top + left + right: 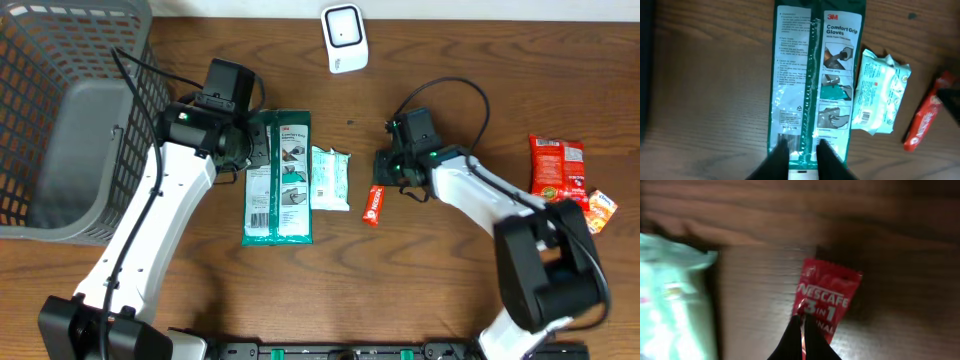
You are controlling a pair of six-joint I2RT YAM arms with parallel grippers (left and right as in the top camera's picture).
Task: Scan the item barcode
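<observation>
The left gripper point(802, 145) hovers above the glove pack point(836, 75) (long axis twelve-to-six); the right gripper point(802, 318) nips the Nescafé sachet point(829, 296). The scanner point(343, 38) lies at one o'clock from the left, eleven from the right.

A mock shop checkout staged on a wooden worktop point(400, 290): a grey wire shopping basket point(60, 60) stands at one end, a white barcode scanner point(344, 38) at the far edge, and retail goods lie between them, including a gloves pack point(280, 180), a Nescafé sachet point(373, 205) and red snack packets point(556, 168).
</observation>
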